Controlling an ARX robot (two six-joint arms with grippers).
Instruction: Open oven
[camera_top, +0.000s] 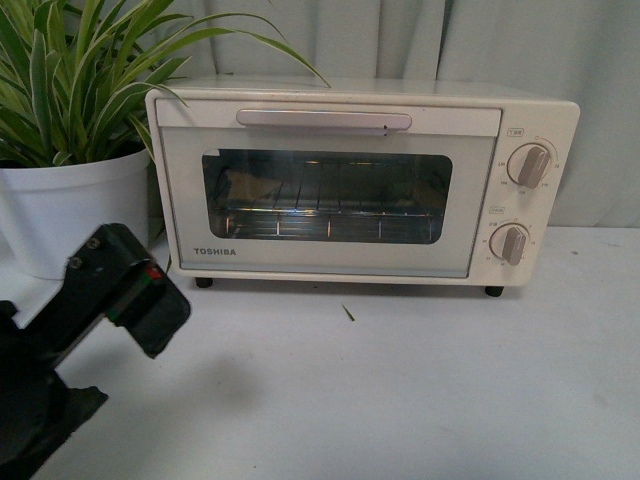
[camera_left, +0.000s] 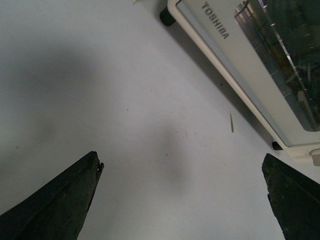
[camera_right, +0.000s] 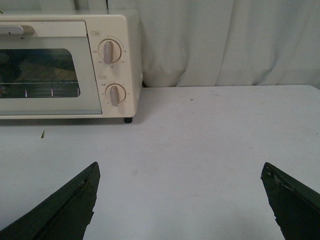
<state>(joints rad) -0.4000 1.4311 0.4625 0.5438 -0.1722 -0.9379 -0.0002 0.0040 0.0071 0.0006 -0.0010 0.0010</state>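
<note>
The oven (camera_top: 360, 185) has the word TOSHIBA in dark letters low on its door (camera_top: 318, 262) (the left wrist view shows it too). Tiny marks around the knobs (camera_top: 530, 165) may be numbers, too small to read.

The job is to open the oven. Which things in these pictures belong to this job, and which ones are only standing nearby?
Belong to the job:
- oven
- silver door handle
- left gripper, open
- right gripper, open

Only nearby:
- potted plant
- small sliver on the table
- curtain
</note>
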